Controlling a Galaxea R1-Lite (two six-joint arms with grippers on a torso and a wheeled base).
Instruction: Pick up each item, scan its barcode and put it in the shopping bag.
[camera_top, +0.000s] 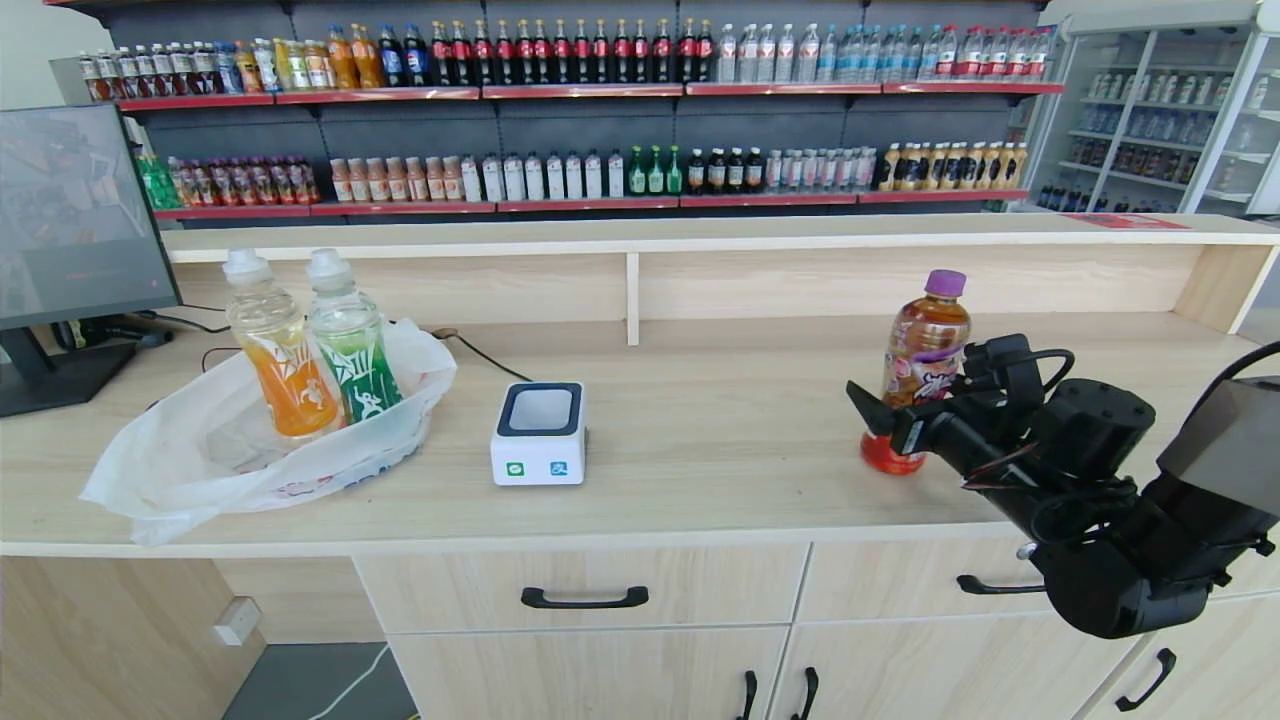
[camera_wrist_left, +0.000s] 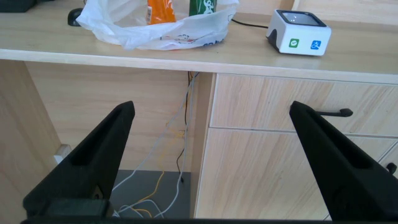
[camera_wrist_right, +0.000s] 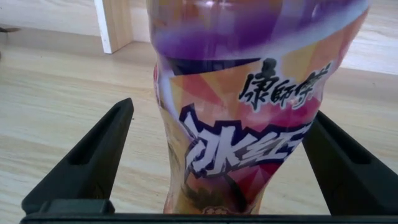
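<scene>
The right gripper (camera_wrist_right: 221, 124) had its fingers (camera_wrist_right: 93, 155) spread around the bottle (camera_top: 925, 350), right of frame. The left gripper (camera_wrist_left: 211, 118) was released, empty.

There's the right arm (camera_top: 1100, 425), by the purple-capped bottle (camera_top: 925, 340): matte black, rounded joint housings, looped black cables, red wire, grey boxy link.
</scene>
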